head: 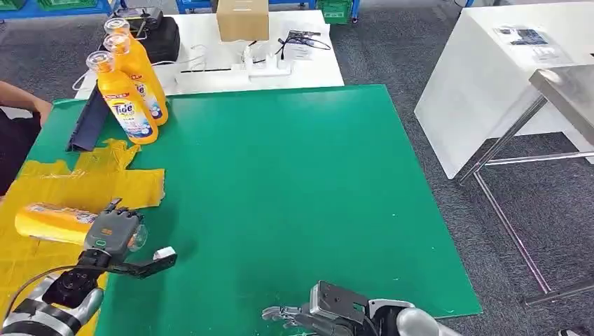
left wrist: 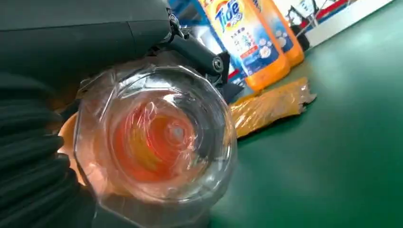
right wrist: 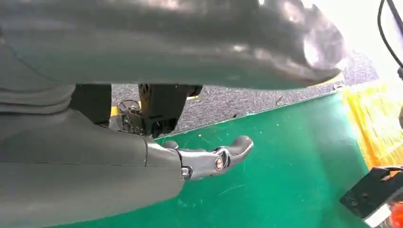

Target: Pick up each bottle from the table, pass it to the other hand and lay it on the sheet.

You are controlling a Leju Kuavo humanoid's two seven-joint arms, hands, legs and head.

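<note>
An orange detergent bottle [head: 50, 222] lies on its side on the crumpled yellow sheet [head: 112, 185] at the left of the green table [head: 294, 196]. My left hand [head: 112, 231] grips its clear cap end, and the left wrist view shows that cap [left wrist: 157, 137] close against the palm. Three more orange bottles stand upright at the back left, the front one [head: 127, 105] with another [head: 148, 82] close behind it. They also show in the left wrist view as standing bottles [left wrist: 247, 42]. My right hand [head: 315, 315] hovers low at the table's front edge, fingers [right wrist: 223, 159] stretched out and holding nothing.
A dark angled bar [head: 85, 126] lies beside the standing bottles. A person's arm [head: 21, 101] reaches in at the left edge. Behind the green table a white table [head: 308, 66] carries a cardboard box [head: 242, 19] and cables. A white table [head: 490, 84] and a metal-framed one [head: 567, 87] stand to the right.
</note>
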